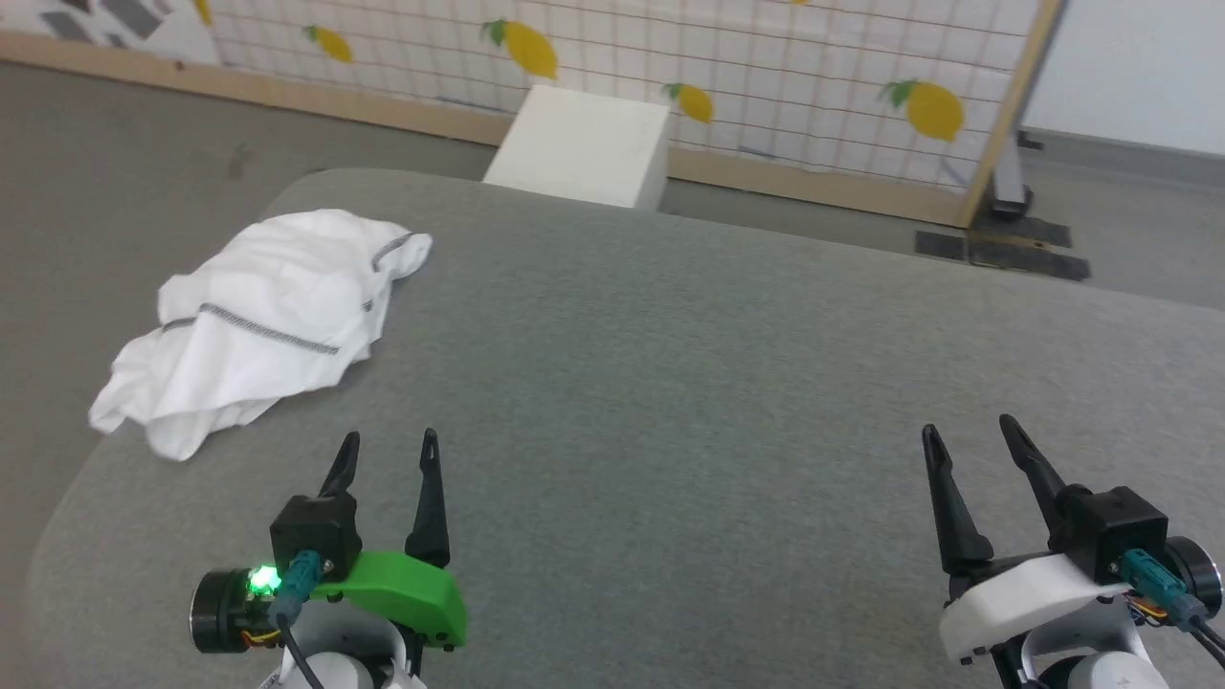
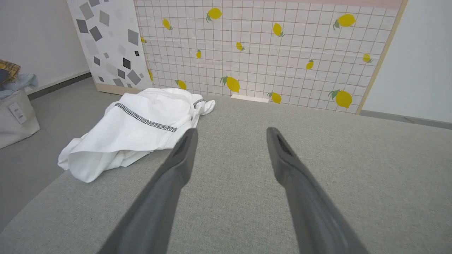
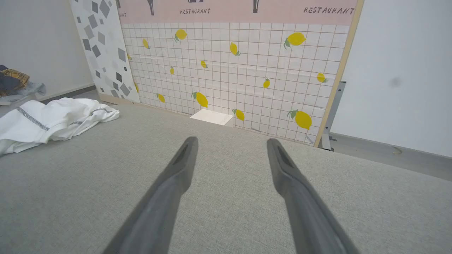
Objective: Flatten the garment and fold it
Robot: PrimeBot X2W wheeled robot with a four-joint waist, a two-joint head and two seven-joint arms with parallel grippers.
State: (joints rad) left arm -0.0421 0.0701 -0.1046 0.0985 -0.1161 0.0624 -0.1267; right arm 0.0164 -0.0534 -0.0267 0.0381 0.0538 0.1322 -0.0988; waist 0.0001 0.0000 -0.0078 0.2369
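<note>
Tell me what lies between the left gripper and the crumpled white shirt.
Only bare grey padded surface. The head view shows the open left gripper short of the shirt, nothing in the gap; the left wrist view agrees.

The grey table point(image 1: 689, 383) lies bare across its middle, its right side and its whole near edge, so there is open passage there. The one obstacle on it is the crumpled shirt point(image 1: 258, 316) at the far left corner, spilling over the left edge. The left gripper point(image 1: 390, 435), fingers spread, has bare surface between it and the shirt's near hem. The right gripper point(image 1: 966, 424), also spread, faces open table up to the far edge. Past that edge a white box point(image 1: 584, 144) stands against an upright lemon-print screen point(image 1: 794, 67), which closes off the far side.
</note>
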